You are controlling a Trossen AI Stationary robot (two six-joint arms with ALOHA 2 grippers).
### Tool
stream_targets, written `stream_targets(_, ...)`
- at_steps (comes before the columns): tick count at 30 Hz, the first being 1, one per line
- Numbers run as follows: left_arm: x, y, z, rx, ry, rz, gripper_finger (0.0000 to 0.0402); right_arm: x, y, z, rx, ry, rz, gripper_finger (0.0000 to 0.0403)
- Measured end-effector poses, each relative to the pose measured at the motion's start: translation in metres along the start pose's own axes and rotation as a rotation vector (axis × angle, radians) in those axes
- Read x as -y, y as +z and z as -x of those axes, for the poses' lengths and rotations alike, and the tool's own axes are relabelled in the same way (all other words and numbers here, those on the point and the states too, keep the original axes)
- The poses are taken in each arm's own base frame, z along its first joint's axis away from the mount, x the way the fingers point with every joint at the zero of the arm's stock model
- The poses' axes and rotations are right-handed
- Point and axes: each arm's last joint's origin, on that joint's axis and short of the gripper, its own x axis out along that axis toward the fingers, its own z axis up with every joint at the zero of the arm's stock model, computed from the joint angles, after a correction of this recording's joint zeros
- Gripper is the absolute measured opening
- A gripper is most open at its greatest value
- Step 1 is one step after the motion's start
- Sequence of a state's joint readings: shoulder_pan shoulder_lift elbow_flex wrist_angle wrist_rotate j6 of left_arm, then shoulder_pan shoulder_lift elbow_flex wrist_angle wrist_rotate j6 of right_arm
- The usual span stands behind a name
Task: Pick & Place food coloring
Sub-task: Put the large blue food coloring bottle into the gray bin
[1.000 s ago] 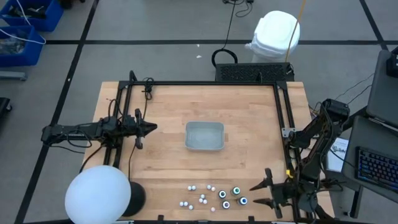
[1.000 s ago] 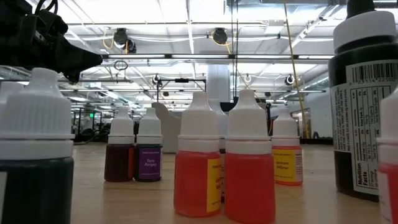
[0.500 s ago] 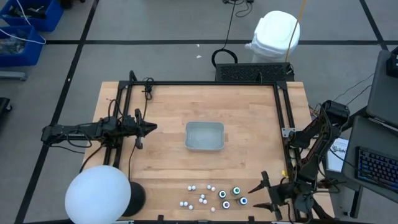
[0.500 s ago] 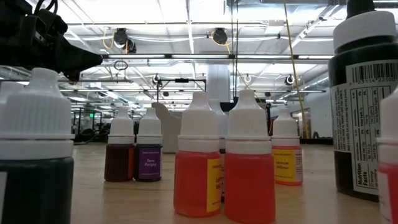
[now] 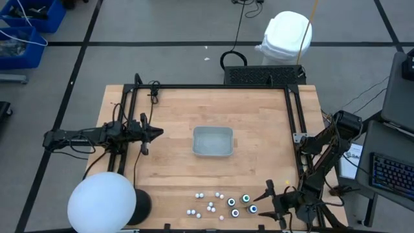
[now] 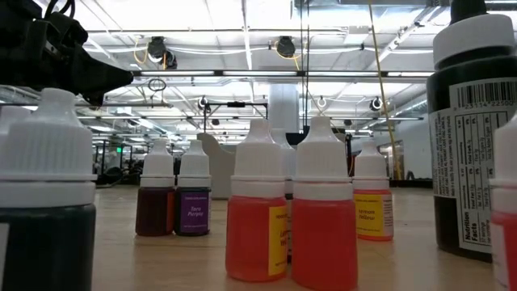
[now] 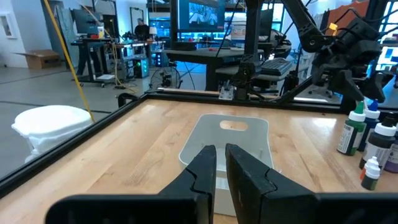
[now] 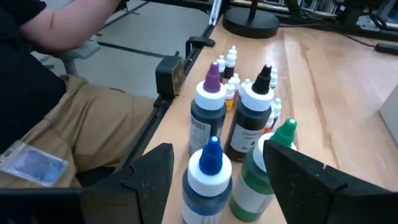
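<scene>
Food coloring [image 5: 223, 204]: clustered near the table edge, well apart from the tray [image 5: 213, 141].
Handling: probably light, tippy; grip the body below the cap.
Right gripper [image 5: 275, 201]: spread, beside the bottles.
Left gripper [image 5: 155, 132]: pressed together, left of the tray.

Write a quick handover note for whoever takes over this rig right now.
Right gripper: open, at the table's near right corner beside the food coloring bottles, holding nothing.
Left gripper: shut and empty, parked at the left side, pointing toward the tray.
Bottles: all clustered upright along the near edge; larger ones nearest the right gripper.
Done: nothing placed; no bottle shows in the tray.
Left: pick and place every bottle.
</scene>
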State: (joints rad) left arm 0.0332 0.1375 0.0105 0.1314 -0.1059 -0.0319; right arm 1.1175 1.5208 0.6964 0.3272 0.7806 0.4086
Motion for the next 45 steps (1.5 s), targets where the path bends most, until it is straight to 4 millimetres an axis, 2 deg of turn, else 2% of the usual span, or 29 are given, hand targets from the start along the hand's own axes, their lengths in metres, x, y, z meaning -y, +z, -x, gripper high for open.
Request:
stream_targets(8,0.000,0.000,0.000,0.000,0.000,0.003,0.0042,0.000,-0.001,-0.001,-0.009,0.011,-0.028,0.0238)
stream_targets(24,0.000,0.000,0.000,-0.001,0.000,0.026,0.0042,-0.003,-0.019,-0.025,-0.025,-0.015,-0.017,0.0238)
stream_targets(34,0.000,0.000,0.000,-0.001,0.000,0.025,0.0042,-0.002,-0.019,-0.025,-0.024,-0.015,-0.017,0.0235)
stream_targets(38,0.000,0.000,0.000,0.000,0.000,0.026,0.0042,-0.002,-0.019,-0.025,-0.026,-0.017,-0.016,0.0214)
stream_targets(45,0.000,0.000,0.000,0.000,0.000,0.024,0.0042,-0.002,-0.019,-0.025,-0.029,-0.018,-0.010,0.0155)
